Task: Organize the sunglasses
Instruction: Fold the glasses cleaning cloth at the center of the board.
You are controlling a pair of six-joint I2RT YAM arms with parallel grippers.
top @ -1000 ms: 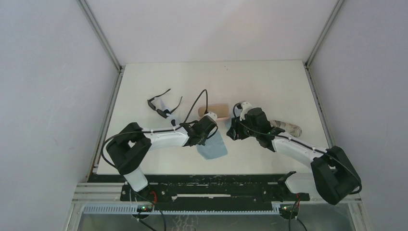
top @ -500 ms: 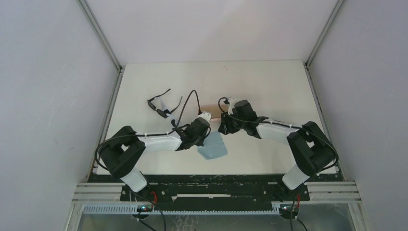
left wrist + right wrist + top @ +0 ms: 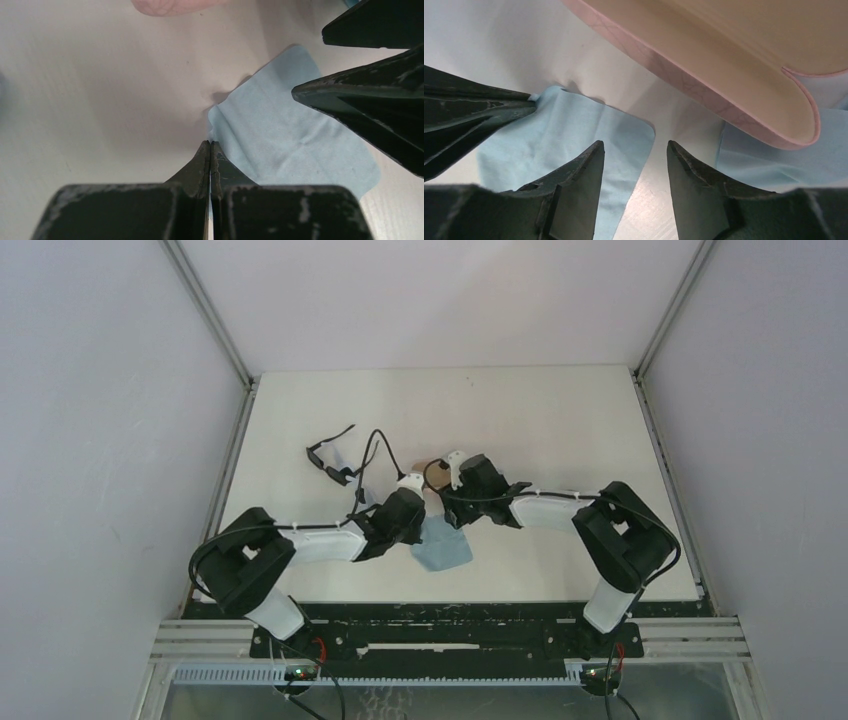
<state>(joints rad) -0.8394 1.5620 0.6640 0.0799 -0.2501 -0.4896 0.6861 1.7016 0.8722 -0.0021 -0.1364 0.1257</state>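
Observation:
The black-framed sunglasses [image 3: 334,462] lie open at the left of the table, apart from both grippers. The white-framed pair is out of view. My left gripper [image 3: 418,529] [image 3: 210,145] is shut, pinching the far-left corner of a light-blue cloth [image 3: 443,549] [image 3: 290,135]. My right gripper [image 3: 451,519] [image 3: 635,145] is open and empty, low over the cloth's [image 3: 569,135] far corner, close beside the pink oval case [image 3: 704,75]. The left fingers [image 3: 474,112] show at the left of the right wrist view.
The pink case [image 3: 432,466] lies open, beige inside, mostly hidden under the right wrist in the top view. A second light-blue cloth [image 3: 774,155] lies under its right end. The two grippers are close together over the cloth.
Both arms have moved left. The right gripper swung from right of the case to the cloth beside it. The left gripper came down and shut at the cloth's corner.

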